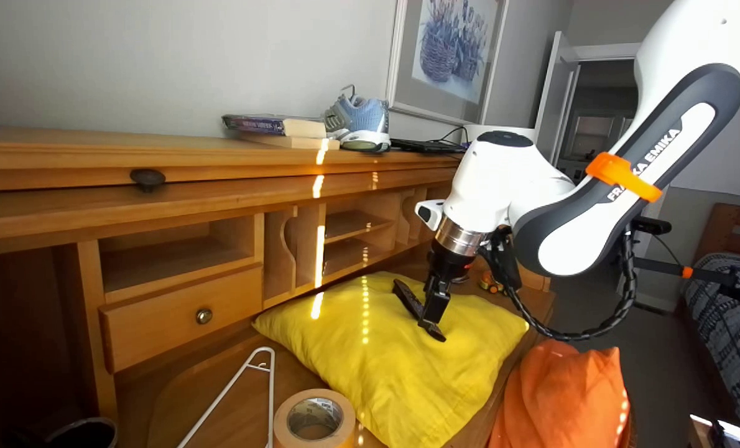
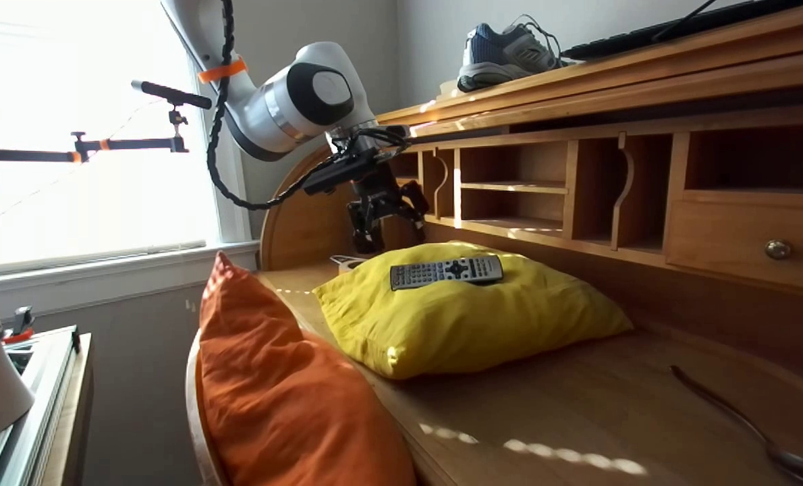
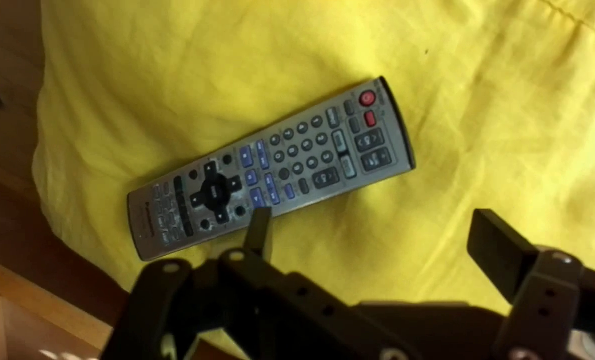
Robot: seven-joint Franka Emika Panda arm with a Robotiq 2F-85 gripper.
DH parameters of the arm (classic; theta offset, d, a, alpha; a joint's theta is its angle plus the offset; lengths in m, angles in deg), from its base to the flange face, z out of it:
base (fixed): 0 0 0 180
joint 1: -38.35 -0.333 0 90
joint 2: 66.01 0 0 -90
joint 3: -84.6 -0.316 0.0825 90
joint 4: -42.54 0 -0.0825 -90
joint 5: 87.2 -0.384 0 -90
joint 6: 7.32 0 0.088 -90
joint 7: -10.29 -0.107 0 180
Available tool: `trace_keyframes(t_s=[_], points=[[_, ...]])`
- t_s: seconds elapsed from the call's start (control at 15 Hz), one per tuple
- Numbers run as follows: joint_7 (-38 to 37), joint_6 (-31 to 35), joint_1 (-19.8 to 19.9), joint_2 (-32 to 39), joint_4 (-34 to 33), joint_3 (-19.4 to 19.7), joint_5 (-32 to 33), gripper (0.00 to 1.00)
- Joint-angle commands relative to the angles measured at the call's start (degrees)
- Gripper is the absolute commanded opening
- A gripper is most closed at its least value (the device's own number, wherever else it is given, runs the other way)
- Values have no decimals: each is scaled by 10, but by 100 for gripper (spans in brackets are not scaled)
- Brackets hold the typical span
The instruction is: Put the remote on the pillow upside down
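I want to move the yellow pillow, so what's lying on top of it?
A remote lies on the yellow pillow, button side up. Its back and the part of the pillow beneath it are covered, so neither can be seen.

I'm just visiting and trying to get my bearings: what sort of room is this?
Probably a bedroom in a home: an exterior view shows a bed and a framed flower picture, and both exterior views show a cubbyholed wooden desk.
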Motion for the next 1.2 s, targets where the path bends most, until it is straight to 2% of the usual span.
trace_keyframes(t_s=[0.0,0.4,0.6,0.8,0.93,1.13], points=[[-52,-26,4,-45,10,-1,-56,100],[-159,-88,4,-105,-3,22,-95,100],[-220,-138,14,-131,-12,21,-107,100],[-260,-191,20,-153,-16,17,-145,100],[-251,-218,20,-163,-18,17,-193,100],[-199,-247,18,-172,-23,22,-268,100]])
